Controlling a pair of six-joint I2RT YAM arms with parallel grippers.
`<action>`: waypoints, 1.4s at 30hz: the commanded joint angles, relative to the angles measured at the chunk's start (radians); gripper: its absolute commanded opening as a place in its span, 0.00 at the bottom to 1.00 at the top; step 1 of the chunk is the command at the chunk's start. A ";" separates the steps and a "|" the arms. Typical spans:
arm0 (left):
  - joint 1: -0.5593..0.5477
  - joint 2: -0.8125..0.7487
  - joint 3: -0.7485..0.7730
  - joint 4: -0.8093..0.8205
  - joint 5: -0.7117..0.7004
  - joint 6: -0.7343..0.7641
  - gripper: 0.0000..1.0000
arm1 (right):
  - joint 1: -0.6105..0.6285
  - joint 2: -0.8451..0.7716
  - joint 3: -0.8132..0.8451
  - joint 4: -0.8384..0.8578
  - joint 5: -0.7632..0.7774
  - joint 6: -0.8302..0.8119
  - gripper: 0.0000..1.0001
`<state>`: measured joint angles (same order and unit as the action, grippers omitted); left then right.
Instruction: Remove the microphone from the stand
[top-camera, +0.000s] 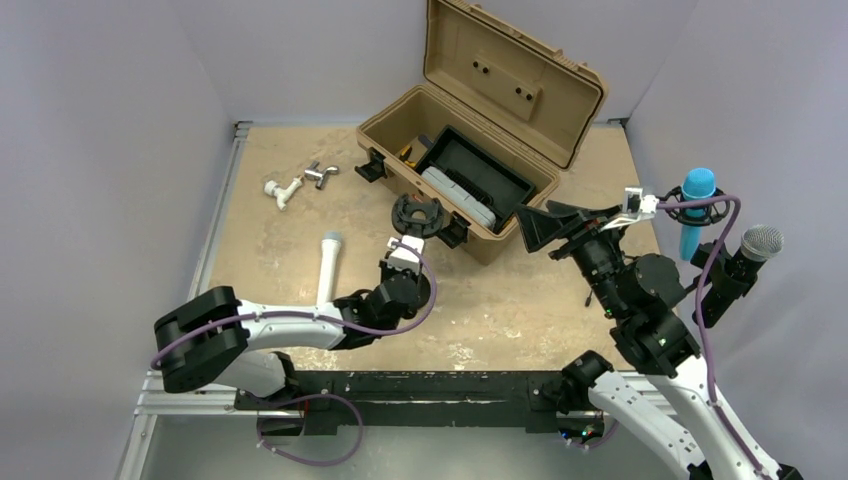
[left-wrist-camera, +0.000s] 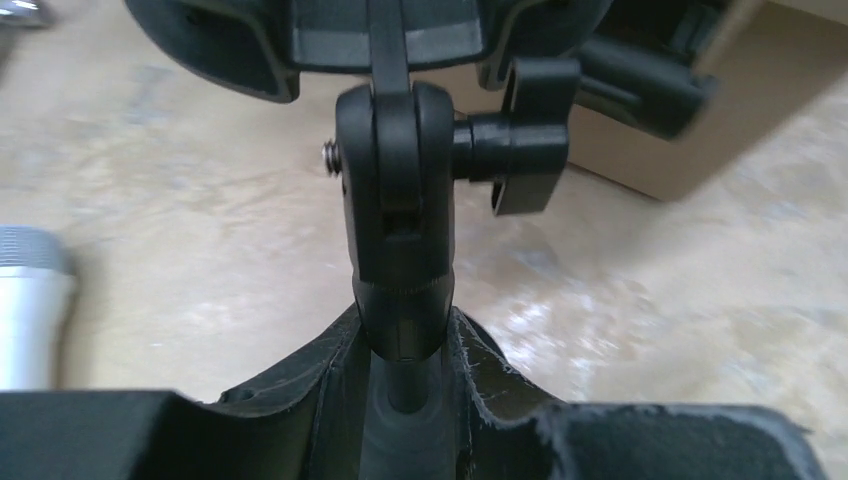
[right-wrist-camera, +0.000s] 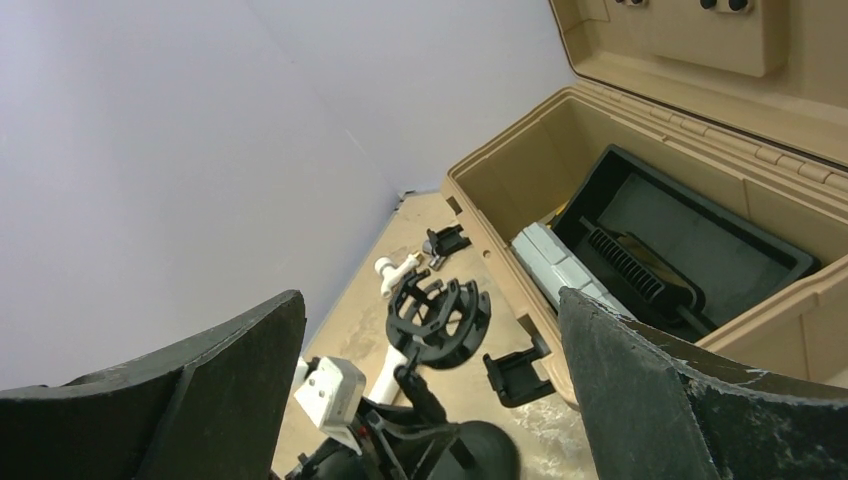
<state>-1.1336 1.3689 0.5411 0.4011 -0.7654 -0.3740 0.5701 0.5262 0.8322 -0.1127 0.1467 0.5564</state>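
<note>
1. our left gripper (left-wrist-camera: 405, 345) is clamped on the stem of the stand (left-wrist-camera: 398, 220); our right gripper (right-wrist-camera: 430, 300) hangs wide and empty.
2. the microphone (top-camera: 328, 264) lies on the table (top-camera: 520, 310) near the stand, whose cradle looks empty, so removal seems done.

White links (top-camera: 290, 325), black joints (top-camera: 195, 340), purple cables (top-camera: 433, 290), fingers (right-wrist-camera: 680, 400) apparently scuffed

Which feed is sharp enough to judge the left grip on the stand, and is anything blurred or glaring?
Left wrist: stand sharp at centre, white microphone and toolbox behind it blurred. Top external: even light, no hard glare, but left gripper small. Right wrist: toolbox crisp, its fingers dark.
</note>
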 joint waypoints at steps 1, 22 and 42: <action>0.036 0.004 0.095 0.070 -0.260 0.059 0.00 | 0.000 0.001 -0.005 0.046 0.025 -0.018 0.95; 0.242 0.187 0.072 0.449 -0.002 0.046 0.18 | 0.000 0.002 0.002 0.026 0.027 -0.011 0.95; 0.243 -0.328 0.066 -0.285 0.360 -0.251 0.96 | 0.001 0.148 0.203 -0.160 0.216 -0.192 0.95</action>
<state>-0.8970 1.1679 0.5976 0.2546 -0.5220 -0.5861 0.5705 0.6231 0.9192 -0.1993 0.2428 0.4580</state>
